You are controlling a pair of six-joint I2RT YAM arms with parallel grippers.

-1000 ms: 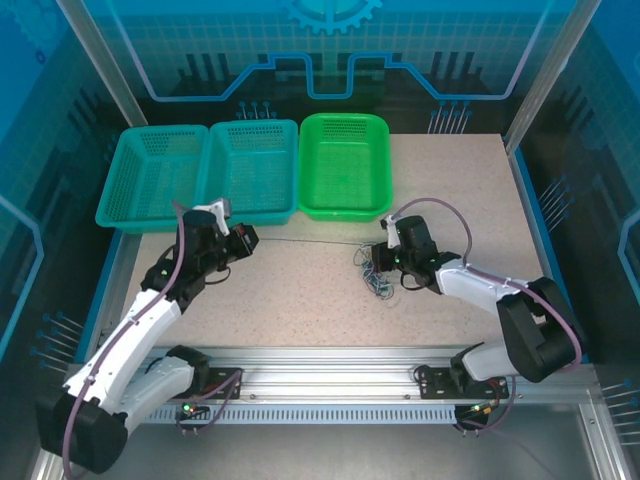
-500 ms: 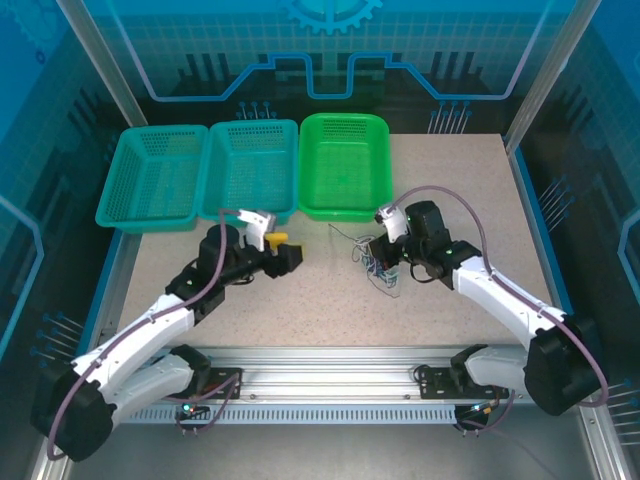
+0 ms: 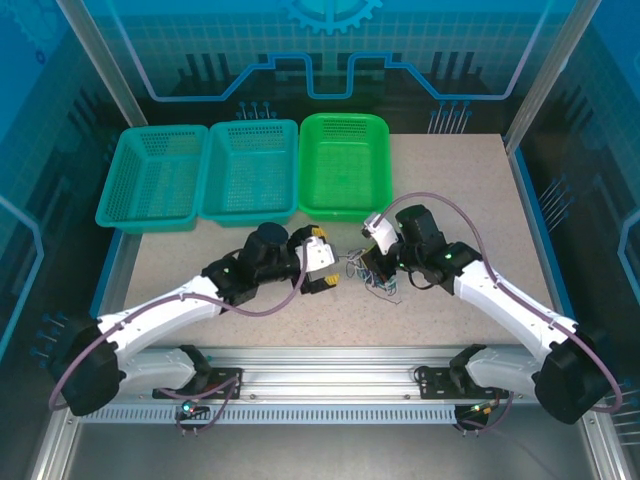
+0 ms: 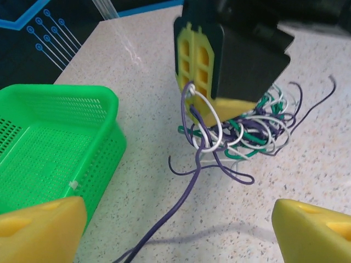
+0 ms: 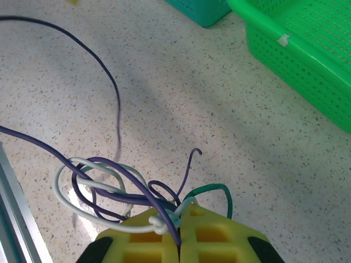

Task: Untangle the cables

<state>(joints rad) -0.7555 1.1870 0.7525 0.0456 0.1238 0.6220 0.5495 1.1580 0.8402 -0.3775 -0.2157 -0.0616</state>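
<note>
Your right pincer (image 3: 372, 262) is clamped tight, its yellow ribbed pads pressed together on a pinch of the cables (image 3: 376, 282). The knot of thin, glossy wires sits near the middle of the speckled, stone-look bench (image 3: 450, 190), just nearer than the bright green basket (image 3: 345, 165).

In the left wrist view the wires (image 4: 247, 131) bunch into loose loops under that clamped pincer (image 4: 219, 71). They come in three colours, dark purple, white and green, but they are too snarled to count singly. One long purple strand trails off toward the near left across the bench.

Your left pincer (image 3: 322, 268) stands just left of the knot with its two yellow foam pads spread wide, holding nothing.

From the right wrist, white and purple loops (image 5: 120, 192) curl out beside the shut pads (image 5: 180, 235), and a single dark wire arcs away over the bench.

You have three perforated plastic baskets along the far edge, all rectangular with rounded corners: two teal ones (image 3: 150, 185) (image 3: 250, 175) on the left and the green one on the right.
</note>
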